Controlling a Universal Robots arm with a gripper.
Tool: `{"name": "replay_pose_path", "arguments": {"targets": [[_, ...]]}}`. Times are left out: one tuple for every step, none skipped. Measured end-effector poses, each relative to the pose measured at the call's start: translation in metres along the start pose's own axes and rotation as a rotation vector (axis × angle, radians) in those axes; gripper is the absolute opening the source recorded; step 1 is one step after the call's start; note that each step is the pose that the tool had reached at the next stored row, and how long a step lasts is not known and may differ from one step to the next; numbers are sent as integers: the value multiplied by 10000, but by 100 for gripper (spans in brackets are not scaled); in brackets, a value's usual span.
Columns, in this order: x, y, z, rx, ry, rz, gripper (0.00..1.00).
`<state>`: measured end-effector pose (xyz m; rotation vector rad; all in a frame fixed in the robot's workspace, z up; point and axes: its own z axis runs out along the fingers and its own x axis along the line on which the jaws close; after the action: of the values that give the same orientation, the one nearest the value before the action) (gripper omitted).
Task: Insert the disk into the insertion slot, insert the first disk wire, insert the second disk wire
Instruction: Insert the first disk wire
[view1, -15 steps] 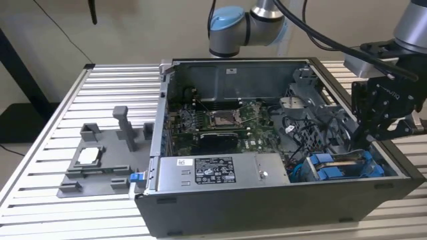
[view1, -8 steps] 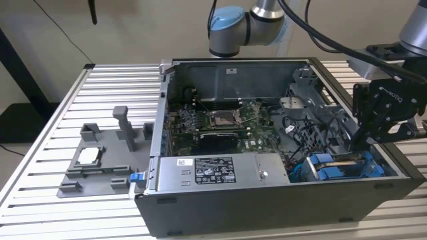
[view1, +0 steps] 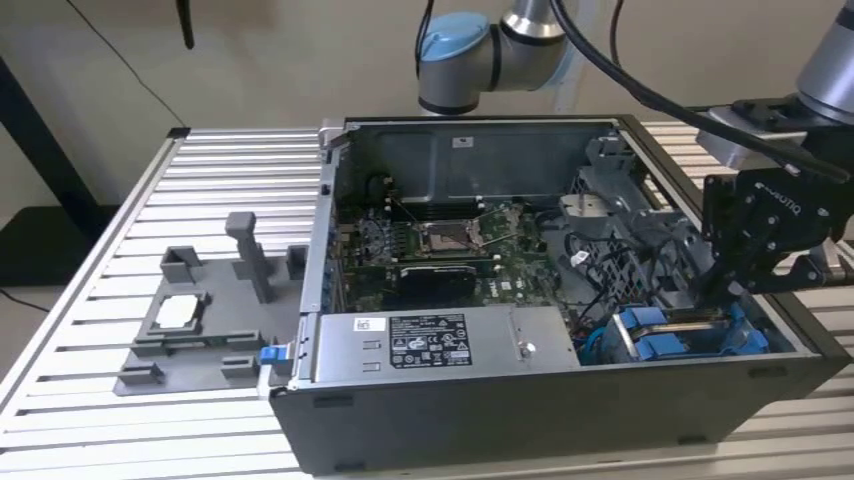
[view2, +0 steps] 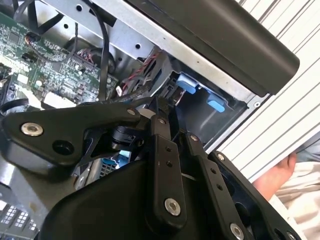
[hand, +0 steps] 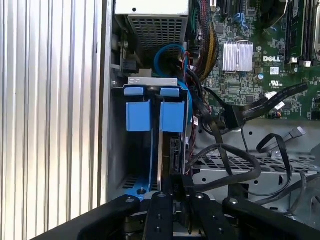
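1. The disk (hand: 172, 120), a flat silver-grey hard drive in a bright blue plastic carrier frame, stands on edge inside the insertion slot (hand: 156, 160), a narrow bay with blue trim in the grey metal drive cage (hand: 116, 150). It looks well entered. Whether it is fully seated, I cannot tell.
2. In the exterior view the disk (view1: 694, 320) lies between blue carrier tabs in the corner of the dark grey computer case (view1: 534, 420) nearest the tabletop's edge on the exterior view's right.
3. The black gripper (hand: 172, 181) reaches down into the cage at the disk's near end. Its jaws are drawn close together and appear clamped on a black cable's connector at the disk's end. The exterior view (view1: 727, 285) and the second wrist view (view2: 162, 105) show the same narrow stance.
4. My judgement: the disk is already in its slot and a wire step is in hand.
5. The loose black cables (hand: 240, 165) curl over the case floor beside the cage, one with a free connector (hand: 296, 132). None appears plugged into the disk, so both wire steps seem not yet done.
6. The case rests on the slatted aluminium tabletop (view1: 80, 400), with a grey slotted fixture (view1: 200, 340) beside it towards the exterior view's left.
7. A person's hand (view2: 274, 179) shows beyond the tabletop's edge.
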<state>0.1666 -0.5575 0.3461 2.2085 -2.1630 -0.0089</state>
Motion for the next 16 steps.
{"name": "replay_pose_path", "arguments": {"targets": [[0, 0, 11, 1, -36, -2, 19], [0, 0, 20, 3, -82, -3, 19], [0, -1, 28, 4, -140, -5, 19], [0, -1, 37, 5, -205, -6, 19], [-1, -1, 43, 6, -249, -2, 19], [0, -2, 49, 6, -284, 11, 19], [2, -1, 51, 6, -292, 26, 19], [9, -2, 52, 6, -294, 35, 19], [21, -4, 52, -3, -296, 35, 19], [32, -5, 53, -15, -302, 36, 19], [40, -5, 53, -20, -303, 37, 19], [45, -5, 53, -21, -305, 42, 19], [45, -6, 54, -21, -306, 61, 19], [45, -6, 55, -22, -309, 100, 19], [45, -6, 56, -23, -317, 137, 19], [45, -6, 59, -24, -325, 173, 19]]}}
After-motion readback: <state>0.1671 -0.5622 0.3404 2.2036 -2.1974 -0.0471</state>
